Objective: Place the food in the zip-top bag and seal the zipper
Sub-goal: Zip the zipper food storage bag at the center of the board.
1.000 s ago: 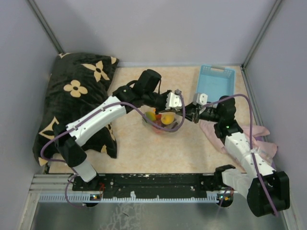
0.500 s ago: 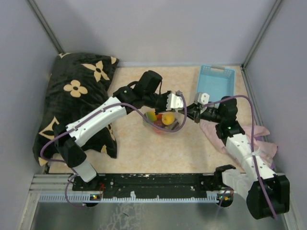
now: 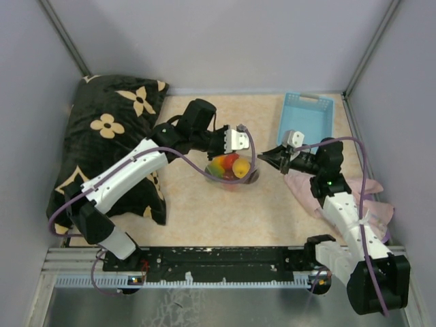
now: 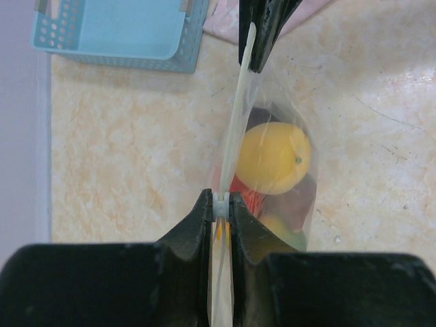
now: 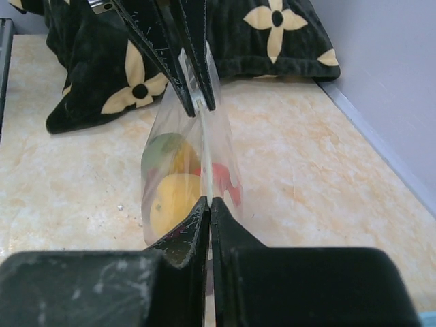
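Note:
The clear zip-top bag [image 3: 232, 180] hangs in the middle of the table, held up by its top edge between both grippers. The food [image 3: 230, 167] is inside it: a yellow fruit [image 4: 272, 157], with red, green and dark pieces beside it. They also show through the plastic in the right wrist view [image 5: 174, 197]. My left gripper [image 4: 221, 204] is shut on the zipper [image 4: 235, 129] at one end. My right gripper [image 5: 208, 203] is shut on the same strip at the other end. The strip runs taut between them.
A light blue basket [image 3: 306, 116] stands at the back right, also in the left wrist view [image 4: 122, 30]. A pink cloth [image 3: 306, 187] lies under my right arm. A black floral pillow [image 3: 109, 136] fills the left side. Grey walls enclose the table.

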